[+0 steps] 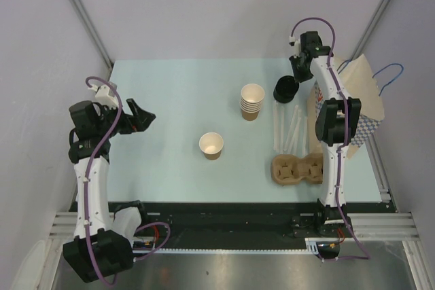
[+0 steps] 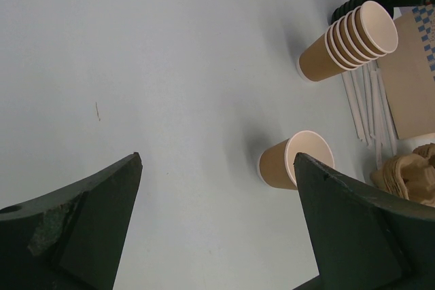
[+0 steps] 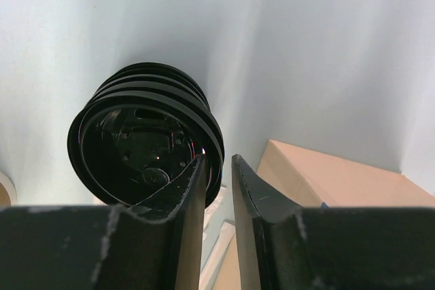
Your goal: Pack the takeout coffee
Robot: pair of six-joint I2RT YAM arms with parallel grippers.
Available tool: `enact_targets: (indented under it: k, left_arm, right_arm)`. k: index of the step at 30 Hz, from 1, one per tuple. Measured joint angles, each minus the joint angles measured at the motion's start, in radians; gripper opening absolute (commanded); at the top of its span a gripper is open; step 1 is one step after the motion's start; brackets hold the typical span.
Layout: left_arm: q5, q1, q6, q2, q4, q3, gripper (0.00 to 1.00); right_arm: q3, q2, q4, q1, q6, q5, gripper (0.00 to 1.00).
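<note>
**Clearance: open to the left, crowded to the right**

I read the table [image 1: 156,93] as bare across its left half and far edge. A lone cup [image 1: 211,145] is the only obstacle mid-table, with an open lane between it and the cup stack [image 1: 252,102]. On the right, the lid stack [image 1: 285,89], straws [image 1: 289,130], cup carrier [image 1: 298,170] and paper bag [image 1: 360,96] leave only narrow gaps. The right arm [image 1: 336,123] stands over the bag's inner edge.

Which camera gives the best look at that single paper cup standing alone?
The top external view: the lone cup shows whole, open and lidless. The left wrist view shows it closer, from the side, but a finger of the left tool hides part. The right wrist view misses it.
</note>
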Motion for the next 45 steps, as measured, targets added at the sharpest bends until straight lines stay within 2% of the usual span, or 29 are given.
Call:
enact_targets:
  k: [13,16,17,26,35,40,45]
  left_arm:
    - [0.000,0.000,0.000,0.000,0.000,0.000,1.00]
    - [0.000,0.000,0.000,0.000,0.000,0.000,1.00]
    - [0.000,0.000,0.000,0.000,0.000,0.000,0.99]
    - [0.002,-0.017,0.000,0.041,0.023,0.040,1.00]
    - [-0.047,-0.241,-0.001,0.266,0.105,0.252,1.00]
    - [-0.095,-0.431,0.005,0.467,0.179,0.440,0.99]
    - [-0.147,-0.576,0.007,0.674,0.257,0.622,0.98]
  right_arm:
    - [0.000,0.005,0.000,0.000,-0.007,0.002,0.22]
    - [0.000,0.016,-0.001,0.000,-0.008,0.002,0.13]
    - [0.000,0.021,-0.002,0.000,-0.009,0.002,0.01]
    - [-0.002,0.029,0.003,0.000,-0.010,-0.032,0.00]
    - [-0.008,0.010,0.017,-0.001,-0.010,-0.058,0.00]
    - [-0.008,0.005,0.017,-0.003,-0.010,-0.067,0.00]
    - [-0.008,0.003,0.014,-0.010,0.000,-0.078,0.00]
